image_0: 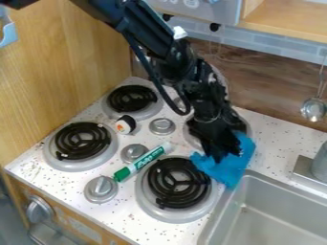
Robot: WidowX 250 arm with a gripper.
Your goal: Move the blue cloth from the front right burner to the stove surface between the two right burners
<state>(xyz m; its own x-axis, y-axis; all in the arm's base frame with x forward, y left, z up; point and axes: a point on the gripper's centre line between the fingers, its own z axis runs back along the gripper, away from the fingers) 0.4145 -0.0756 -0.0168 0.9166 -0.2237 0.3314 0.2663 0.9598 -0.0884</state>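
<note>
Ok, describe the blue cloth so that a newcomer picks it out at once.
Find the metal sink, then the black coil burner nearest to it. The cloth is bunched at the tip of the black end effector, by that burner's edge and the sink's corner. It is bright blue, soft and creased, unlike the hard black coils and grey metal around it.

Black jointed robot arm slanting down from the upper left toward the grey metal rectangular sink, black cable looping below its forearm, wrist bent steeply downward, black two-finger gripper hanging low near the sink's upper-left corner
</note>
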